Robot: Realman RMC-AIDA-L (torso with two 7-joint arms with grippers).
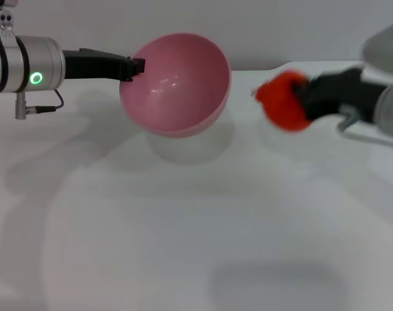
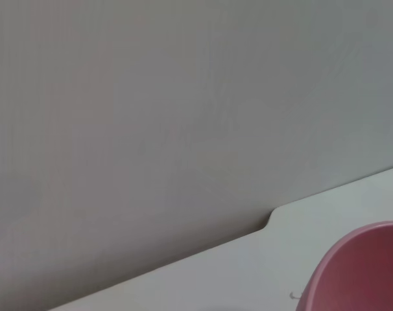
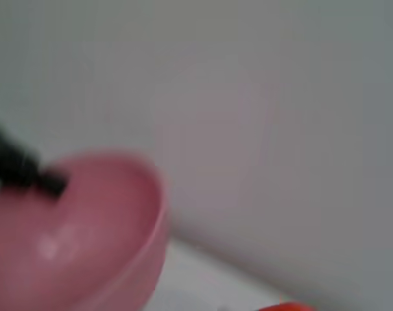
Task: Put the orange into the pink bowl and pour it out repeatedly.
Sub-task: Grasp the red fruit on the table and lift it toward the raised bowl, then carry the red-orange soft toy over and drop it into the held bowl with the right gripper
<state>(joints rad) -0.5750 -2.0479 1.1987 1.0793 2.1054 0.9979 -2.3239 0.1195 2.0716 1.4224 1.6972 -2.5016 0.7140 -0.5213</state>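
The orange (image 1: 284, 102) is hanging in the air, clamped in the right tool (image 1: 299, 98), just beside the empty pink bowl (image 1: 177, 84). The left tool (image 1: 135, 67) is pinching the bowl's rim, holding it tilted above the table (image 1: 183, 227); this cycle's drop and pour are judged outstanding.

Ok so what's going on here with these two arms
The left gripper holds the pink bowl by its rim, lifted off the white table and tilted so its empty inside shows. The right gripper is shut on the orange, holding it in the air just to the bowl's right. The orange is not in the bowl yet.
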